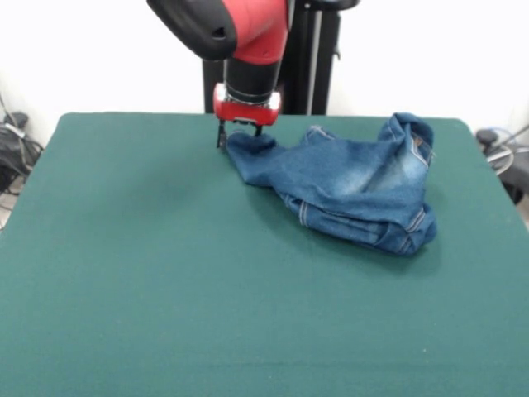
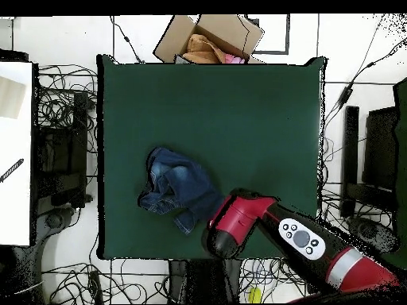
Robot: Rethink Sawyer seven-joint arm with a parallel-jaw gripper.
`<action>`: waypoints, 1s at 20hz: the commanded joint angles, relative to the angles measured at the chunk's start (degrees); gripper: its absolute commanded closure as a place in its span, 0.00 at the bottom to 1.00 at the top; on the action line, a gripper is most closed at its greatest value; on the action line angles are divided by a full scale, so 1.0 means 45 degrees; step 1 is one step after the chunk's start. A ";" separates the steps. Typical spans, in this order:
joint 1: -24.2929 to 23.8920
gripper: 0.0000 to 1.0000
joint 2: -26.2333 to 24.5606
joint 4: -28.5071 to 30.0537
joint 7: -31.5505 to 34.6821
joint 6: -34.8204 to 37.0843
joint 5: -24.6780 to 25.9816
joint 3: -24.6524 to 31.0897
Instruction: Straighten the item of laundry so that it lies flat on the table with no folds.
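The item of laundry [image 1: 355,186], a small pair of blue jeans, lies crumpled and folded over on itself on the right half of the green table [image 1: 165,273]. One narrow end of it reaches left to my gripper [image 1: 240,136], which hangs low over the table's far side. The gripper is open: a dark finger [image 1: 221,136] stands just left of that cloth end. In the overhead view the jeans [image 2: 176,187] lie bunched left of the red arm head [image 2: 233,224], which hides the gripper.
An open cardboard box [image 2: 208,38] stands past the table's top edge in the overhead view. Cables and dark equipment [image 2: 60,151] ring the table [image 2: 238,119], and a white surface [image 2: 14,151] lies at the left.
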State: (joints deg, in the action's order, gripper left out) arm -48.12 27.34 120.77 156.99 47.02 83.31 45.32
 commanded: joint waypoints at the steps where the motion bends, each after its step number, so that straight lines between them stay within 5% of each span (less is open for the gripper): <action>1: 0.0837 0.00 0.0608 -0.3126 -0.1512 -0.2101 0.0509 0.0626; 9: 0.1939 0.00 0.1292 -0.2838 0.1123 -0.2131 0.1764 -0.0205; 20: 0.2533 0.00 0.1451 -0.3088 0.1415 -0.2471 0.1778 -0.0811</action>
State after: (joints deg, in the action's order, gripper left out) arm -38.84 32.76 112.96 156.99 41.47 86.71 44.95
